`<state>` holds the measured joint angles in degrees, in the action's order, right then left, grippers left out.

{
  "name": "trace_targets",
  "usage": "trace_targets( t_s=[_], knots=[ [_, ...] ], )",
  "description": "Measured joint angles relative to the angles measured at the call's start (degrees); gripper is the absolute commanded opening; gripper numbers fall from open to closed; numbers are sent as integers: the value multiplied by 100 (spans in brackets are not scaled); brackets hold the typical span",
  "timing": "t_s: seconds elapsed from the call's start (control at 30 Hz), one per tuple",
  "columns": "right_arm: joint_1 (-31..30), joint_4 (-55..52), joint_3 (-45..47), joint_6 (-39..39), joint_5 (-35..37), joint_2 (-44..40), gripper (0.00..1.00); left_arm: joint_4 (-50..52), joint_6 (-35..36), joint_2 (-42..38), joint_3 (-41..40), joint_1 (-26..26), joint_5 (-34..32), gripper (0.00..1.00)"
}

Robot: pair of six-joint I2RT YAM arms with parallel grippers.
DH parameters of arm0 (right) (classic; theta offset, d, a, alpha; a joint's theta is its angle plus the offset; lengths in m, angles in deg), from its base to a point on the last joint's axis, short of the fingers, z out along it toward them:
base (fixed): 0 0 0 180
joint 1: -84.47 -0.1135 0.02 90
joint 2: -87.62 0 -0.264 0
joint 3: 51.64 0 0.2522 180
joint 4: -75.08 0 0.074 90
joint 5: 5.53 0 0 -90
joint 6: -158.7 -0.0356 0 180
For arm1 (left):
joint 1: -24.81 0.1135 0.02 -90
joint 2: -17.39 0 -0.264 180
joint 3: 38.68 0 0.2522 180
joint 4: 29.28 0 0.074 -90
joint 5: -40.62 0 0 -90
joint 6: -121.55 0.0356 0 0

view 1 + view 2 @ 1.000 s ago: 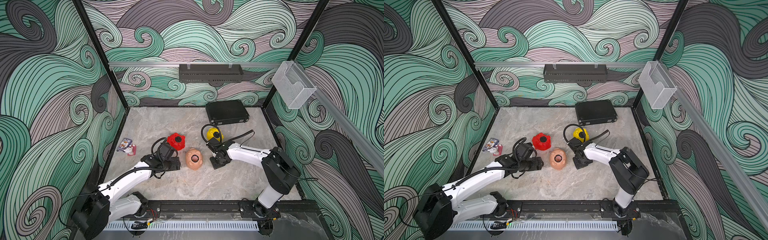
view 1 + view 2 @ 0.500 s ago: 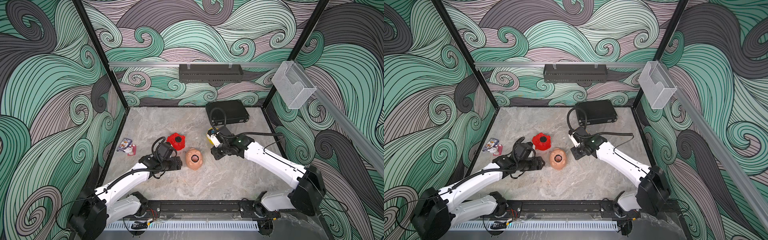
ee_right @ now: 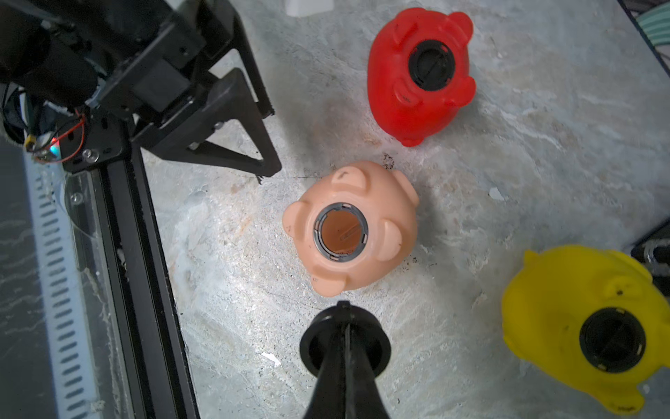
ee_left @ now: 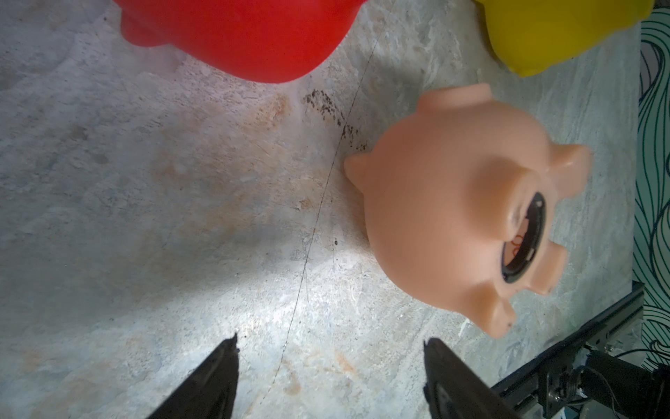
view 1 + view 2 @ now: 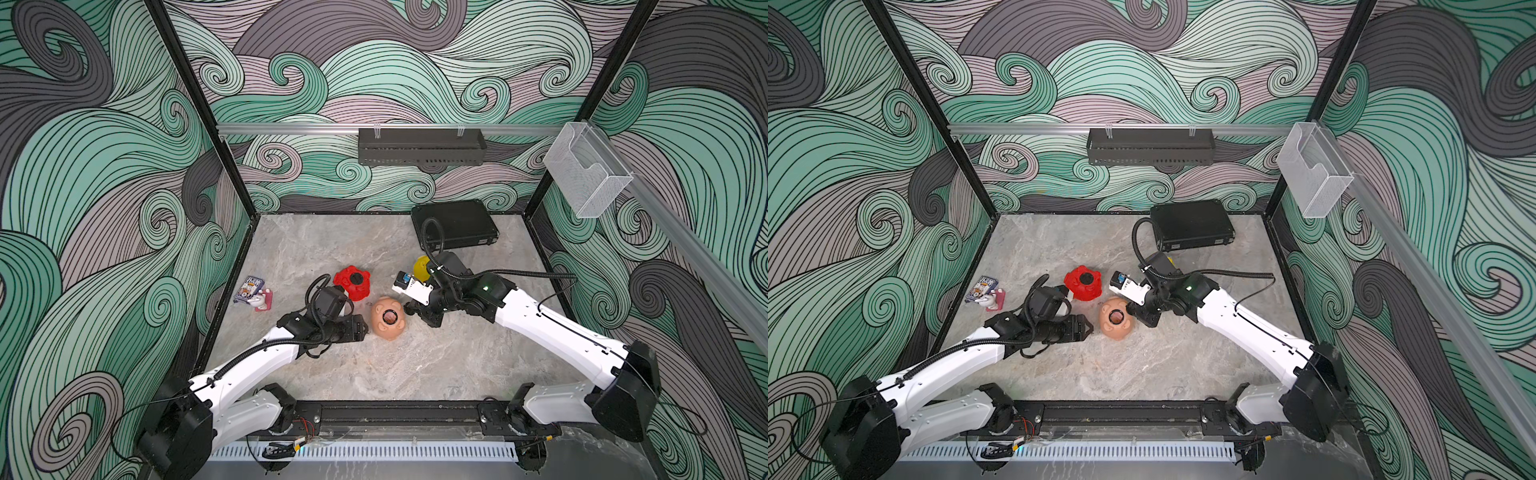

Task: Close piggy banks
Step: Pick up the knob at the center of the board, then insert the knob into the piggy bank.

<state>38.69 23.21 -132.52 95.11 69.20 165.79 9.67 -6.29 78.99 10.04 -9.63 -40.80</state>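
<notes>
The peach-pink piggy bank point(image 5: 388, 322) point(image 3: 393, 206) lies belly up mid-table, its round hole open and empty. The red piggy bank point(image 5: 352, 282) point(image 3: 391, 109) and the yellow one point(image 5: 420, 268) point(image 3: 544, 290) also lie belly up, each with a black plug in its hole. My right gripper point(image 5: 409, 309) point(image 3: 344, 312) is shut on a black round plug point(image 3: 315, 344), just beside the peach pig. My left gripper point(image 5: 363, 328) point(image 4: 331, 344) is open and empty, close to the peach pig's other side point(image 4: 435, 203). In both top views my right arm hides most of the yellow pig.
A black rectangular case point(image 5: 455, 224) lies at the back right. A small card packet and a pink-white item point(image 5: 254, 293) sit at the left edge. A black shelf point(image 5: 419, 145) and a clear bin point(image 5: 586, 170) hang on the walls. The front rail point(image 3: 119, 225) borders the table.
My right arm has stretched out and carried the plug from beside the yellow pig to the peach pig. The left gripper has edged slightly toward the peach pig, still open.
</notes>
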Motion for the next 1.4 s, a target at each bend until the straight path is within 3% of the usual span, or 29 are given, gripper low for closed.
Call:
trace_targets(
  t_s=[0.53, 1.4],
  knots=[
    [-201, -481, -809, 2072, -162, 1139, 0, -492, -9, 205, -103, 17, 468, 80],
    [-323, -953, -1469, 2699, 79, 2398, 0, -737, -9, 393, -186, 31, 544, 79]
  ],
)
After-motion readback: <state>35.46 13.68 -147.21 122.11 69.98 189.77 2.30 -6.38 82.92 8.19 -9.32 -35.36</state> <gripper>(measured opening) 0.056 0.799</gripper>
